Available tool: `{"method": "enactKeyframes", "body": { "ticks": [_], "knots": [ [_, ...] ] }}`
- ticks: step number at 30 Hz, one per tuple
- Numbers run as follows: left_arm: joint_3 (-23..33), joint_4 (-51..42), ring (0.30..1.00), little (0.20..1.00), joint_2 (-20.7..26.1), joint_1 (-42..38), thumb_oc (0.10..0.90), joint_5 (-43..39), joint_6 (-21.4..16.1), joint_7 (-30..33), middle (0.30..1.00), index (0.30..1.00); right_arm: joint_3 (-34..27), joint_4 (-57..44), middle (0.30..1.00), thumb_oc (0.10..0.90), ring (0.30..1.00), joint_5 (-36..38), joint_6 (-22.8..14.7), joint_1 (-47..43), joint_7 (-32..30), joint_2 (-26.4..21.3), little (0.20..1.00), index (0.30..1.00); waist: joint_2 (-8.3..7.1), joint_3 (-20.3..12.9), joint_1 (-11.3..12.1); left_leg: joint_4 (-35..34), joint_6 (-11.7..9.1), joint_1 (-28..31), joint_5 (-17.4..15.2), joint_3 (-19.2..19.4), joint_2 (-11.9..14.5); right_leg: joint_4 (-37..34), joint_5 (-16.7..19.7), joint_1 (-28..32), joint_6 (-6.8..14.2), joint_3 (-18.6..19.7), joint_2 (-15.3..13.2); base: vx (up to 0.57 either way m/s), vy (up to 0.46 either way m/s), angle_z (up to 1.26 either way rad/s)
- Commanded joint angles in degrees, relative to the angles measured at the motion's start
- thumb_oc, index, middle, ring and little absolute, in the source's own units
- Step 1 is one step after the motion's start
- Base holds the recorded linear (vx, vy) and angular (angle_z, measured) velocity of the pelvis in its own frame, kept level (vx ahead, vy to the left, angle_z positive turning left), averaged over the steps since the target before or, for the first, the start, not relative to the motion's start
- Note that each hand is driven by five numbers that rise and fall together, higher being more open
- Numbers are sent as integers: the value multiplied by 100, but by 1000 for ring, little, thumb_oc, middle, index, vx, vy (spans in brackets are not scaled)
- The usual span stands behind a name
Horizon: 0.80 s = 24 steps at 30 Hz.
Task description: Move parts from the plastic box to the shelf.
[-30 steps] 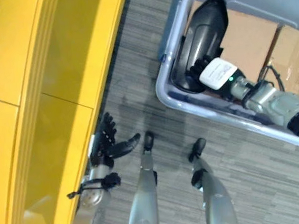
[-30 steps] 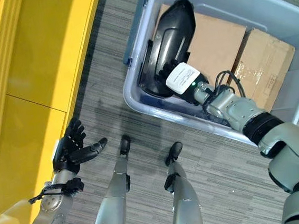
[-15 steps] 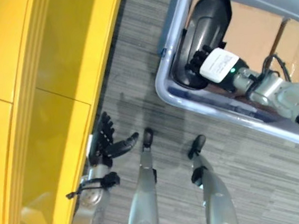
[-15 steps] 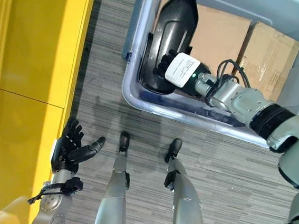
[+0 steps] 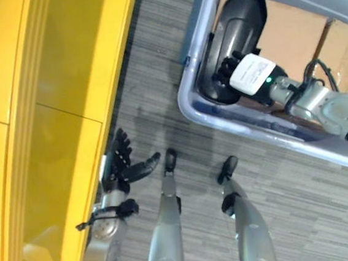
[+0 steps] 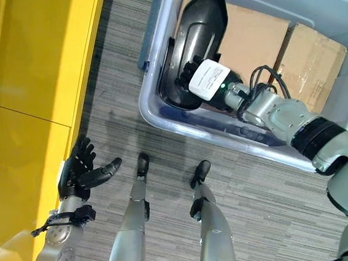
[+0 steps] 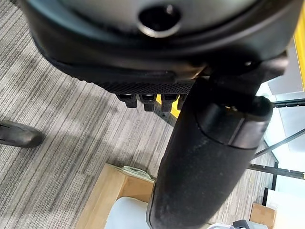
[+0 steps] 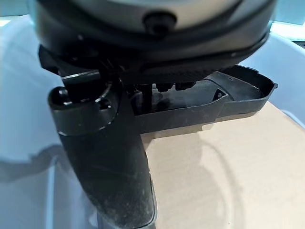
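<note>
Right hand [image 6: 198,79] open at the black moulded part [image 6: 193,39] inside the plastic box [image 6: 160,116], where a firm grip should precede lifting; left hand [image 6: 79,175], beside the box, open and empty.

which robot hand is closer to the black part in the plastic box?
Right. The right robot hand is in the plastic box, fingers spread open at the black part. The left robot hand hangs open by the yellow shelf.

The plastic box [image 6: 160,116] stands on the floor [image 6: 128,104] to the right, the shelf [image 6: 31,119] to the left. In the box a moulded part [image 6: 196,36] lies along its left wall, on a cardboard carton [image 6: 249,43]; a second carton [image 6: 313,68] sits right of it.
</note>
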Motion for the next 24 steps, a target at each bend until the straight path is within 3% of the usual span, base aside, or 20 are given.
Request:
{"method": "enactKeyframes", "body": {
  "ticks": [1, 21, 22, 23, 24],
  "knots": [
    [243, -857, 1000, 1000, 346, 267, 900, 190, -531, 42, 1000, 1000, 330, 165, 1000, 900, 1000, -35, 194, -1010, -155, -559, 1000, 1000, -221, -87, 129, 148, -15, 543, -639, 209, 257, 664, -303, -75, 582, 434, -553, 0, 0, 0],
    [305, -947, 1000, 1000, 447, 376, 900, 116, -592, 17, 1000, 1000, 1316, 605, 1000, 900, 1000, 11, 129, -1907, -51, -778, 1000, 1000, -130, -87, 140, 93, -46, 331, -601, 159, 270, 875, -428, -431, 579, 480, -513, 0, -2, 0],
    [306, -956, 1000, 1000, 449, 371, 900, 110, -603, 12, 1000, 1000, 1389, 774, 671, 665, 671, -10, 117, -1912, -19, -724, 671, 671, -122, -87, 160, 94, -46, 296, -595, 143, 261, 878, -432, -463, 574, 475, -508, 0, 0, 0],
    [309, -955, 1000, 1000, 444, 371, 900, 110, -603, 12, 1000, 1000, 1399, 789, 402, 473, 402, -10, 113, -1921, -27, -714, 402, 402, -120, -87, 156, 96, -46, 293, -595, 142, 261, 880, -433, -466, 574, 475, -508, 0, 0, 0],
    [310, -954, 1000, 1000, 448, 372, 900, 100, -615, 9, 1000, 1000, 1470, 895, 402, 473, 402, -66, 106, -1910, 13, -685, 402, 402, -116, -87, 170, 97, -49, 272, -589, 129, 256, 877, -435, -479, 572, 475, -507, 0, 0, 0]
  ]
}}
